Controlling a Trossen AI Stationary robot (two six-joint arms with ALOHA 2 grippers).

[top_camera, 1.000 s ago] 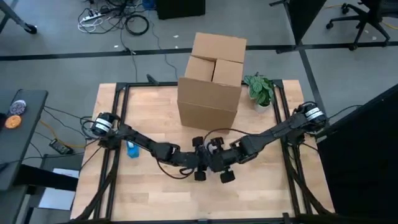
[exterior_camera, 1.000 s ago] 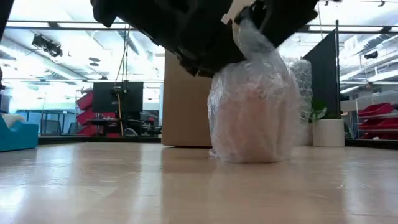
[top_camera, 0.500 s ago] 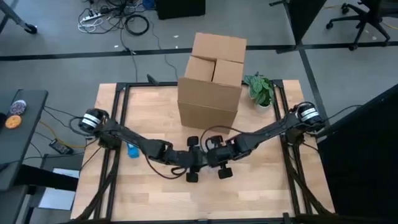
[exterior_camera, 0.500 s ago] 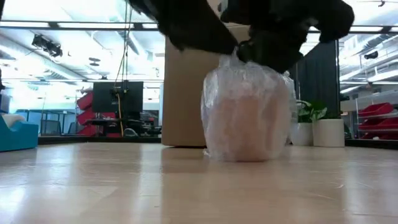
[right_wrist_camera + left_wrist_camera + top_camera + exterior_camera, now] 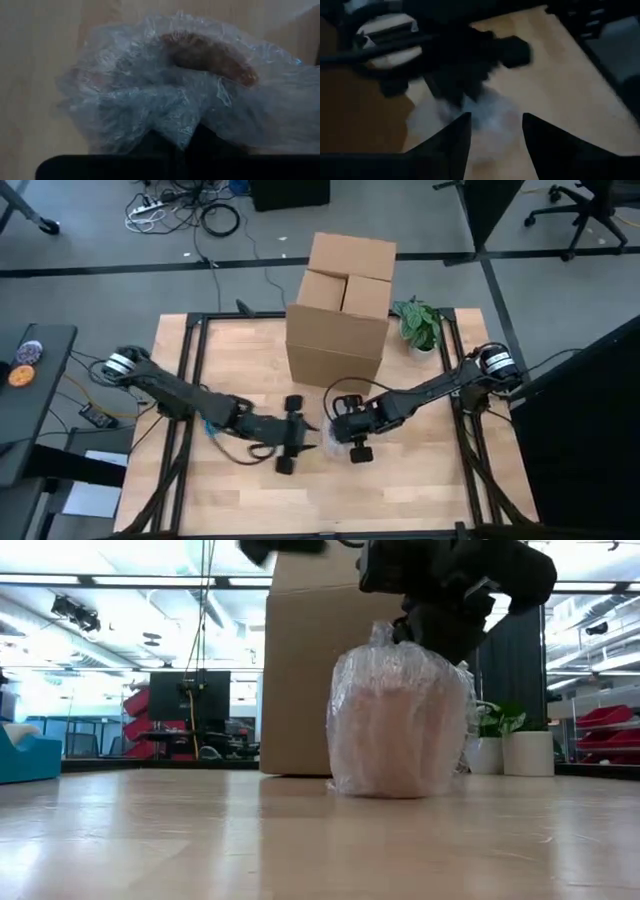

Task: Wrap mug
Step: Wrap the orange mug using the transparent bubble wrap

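Observation:
The mug [image 5: 398, 730] stands upright with its base on the wooden table, fully covered in clear bubble wrap [image 5: 150, 90]; its brown rim [image 5: 210, 55] shows through the wrap. My right gripper [image 5: 420, 625] is just above it, shut on the bunched wrap at the top. My left gripper [image 5: 303, 438] is open, a little to the table's left of the mug; in the left wrist view its fingers [image 5: 455, 145] point at the wrapped mug [image 5: 485, 115] without touching it. My right gripper pinches the gathered top of the bubble wrap [image 5: 175, 127] between its two fingers, several layers bunched together. The fingers come slanting down from above and from the table's right. The tuft [image 5: 383, 638] stands just above the mug, which rests on the table.
A large cardboard box [image 5: 340, 305] stands behind the mug toward the far edge. A small potted plant [image 5: 418, 325] sits at the far right. A blue tape dispenser [image 5: 25, 755] is at the table's left, under the left arm. Bare wood lies toward the near edge.
My left gripper has drawn away from the mug toward the table's left edge. My right gripper has come down and slightly left with the wrap's top, which was pulled up tall and now sits bunched low over the mug. The mug has stayed on the table.

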